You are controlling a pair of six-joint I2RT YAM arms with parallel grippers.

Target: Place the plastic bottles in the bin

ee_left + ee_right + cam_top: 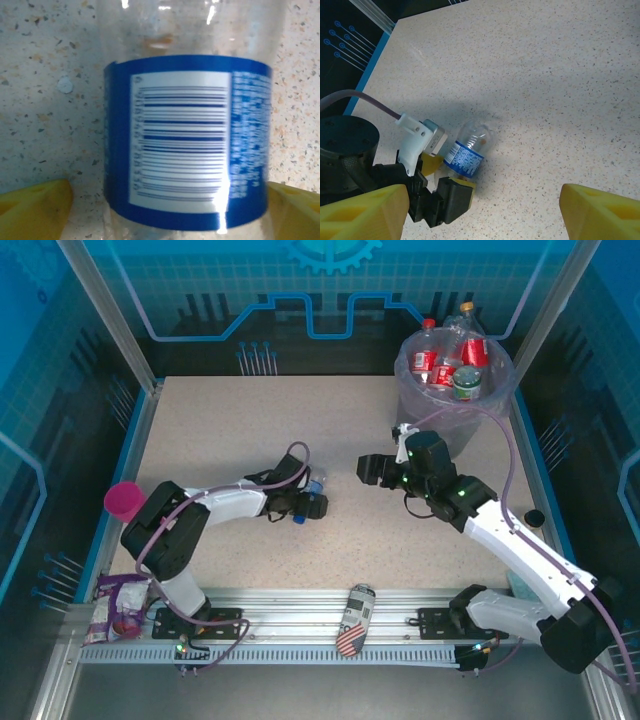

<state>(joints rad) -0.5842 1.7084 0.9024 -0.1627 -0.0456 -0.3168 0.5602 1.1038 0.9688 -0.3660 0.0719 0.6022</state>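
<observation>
Item: blue-labelled bottle [470, 147], lying on worktop [545, 75]. Left tool [308, 506] straddles it, not yet clamped; right tool [482, 212] spread, empty. Risk: round body rolls aside on closing.

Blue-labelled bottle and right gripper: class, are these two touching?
Apart. The right wrist view shows the blue-labelled bottle lying beyond the open right gripper, with bare table between them.

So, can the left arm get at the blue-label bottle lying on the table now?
Probably yes: the left claw sits open around the blue-label bottle, a yellow finger on each side, nothing in between.
</observation>
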